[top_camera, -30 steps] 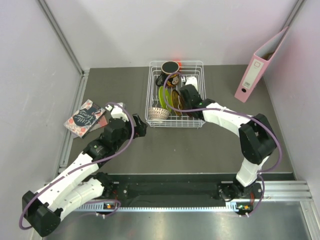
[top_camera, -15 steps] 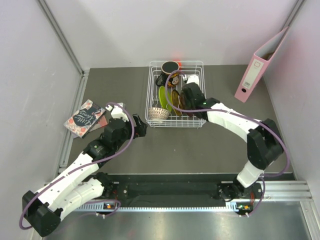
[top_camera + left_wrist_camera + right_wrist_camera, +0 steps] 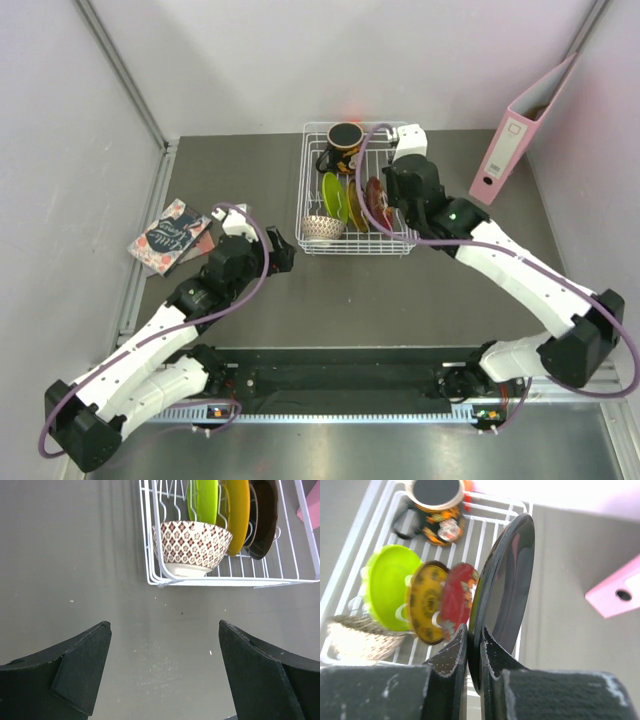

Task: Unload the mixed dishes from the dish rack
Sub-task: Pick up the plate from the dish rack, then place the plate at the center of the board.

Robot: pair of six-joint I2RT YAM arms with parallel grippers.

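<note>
Grey matte tabletop [image 3: 400,300] between pale walls, white dish rack [image 3: 356,250] at far middle. Clamped tight on the rim of the glossy black plate [image 3: 507,580]: right gripper [image 3: 472,635], over the rack's right end. Plate on edge, upright, long axis rising away from the fingers, red plate [image 3: 457,597] slotted just to its left. Likely set-down ground rightward, toward the pink binder [image 3: 515,130]. Left gripper [image 3: 164,627] spread wide, holding nothing, near the lattice bowl [image 3: 192,547].
</note>
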